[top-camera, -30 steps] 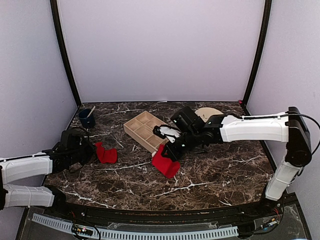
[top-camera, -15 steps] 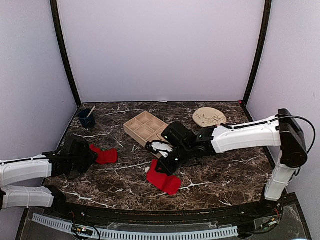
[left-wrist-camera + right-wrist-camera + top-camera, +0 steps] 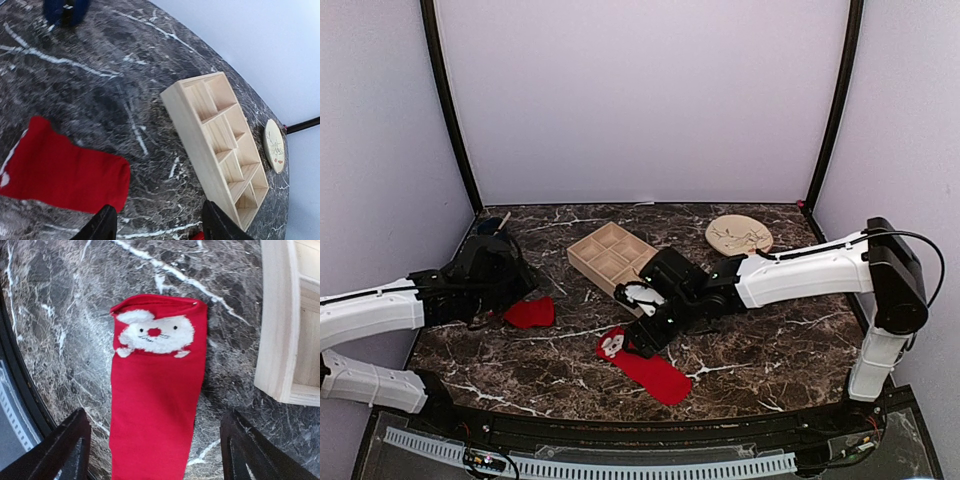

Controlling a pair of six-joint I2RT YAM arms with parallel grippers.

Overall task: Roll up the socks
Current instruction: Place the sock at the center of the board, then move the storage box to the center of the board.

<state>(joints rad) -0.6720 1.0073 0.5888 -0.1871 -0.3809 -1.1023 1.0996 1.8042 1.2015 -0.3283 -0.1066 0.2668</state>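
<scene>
Two red socks lie flat on the dark marble table. The plain sock (image 3: 530, 313) (image 3: 60, 172) rests at the left; my left gripper (image 3: 510, 290) (image 3: 160, 227) hovers open just beside it, holding nothing. The second sock (image 3: 648, 367) (image 3: 155, 405) carries a white patch (image 3: 612, 345) (image 3: 155, 332) shaped like a face and lies near the front middle. My right gripper (image 3: 638, 335) (image 3: 160, 450) hangs open above it, one finger on each side of the fabric, not gripping it.
A wooden tray (image 3: 612, 257) (image 3: 225, 150) (image 3: 287, 325) with compartments stands behind the socks, close to the right arm. A round wooden plate (image 3: 738, 235) (image 3: 275, 145) sits at the back right. A blue cup (image 3: 494, 236) (image 3: 65, 7) stands at the back left.
Both grippers opened and let go of their socks. The patched sock dropped and now lies stretched flat. The left arm lifted away from the plain sock, toward the back.
</scene>
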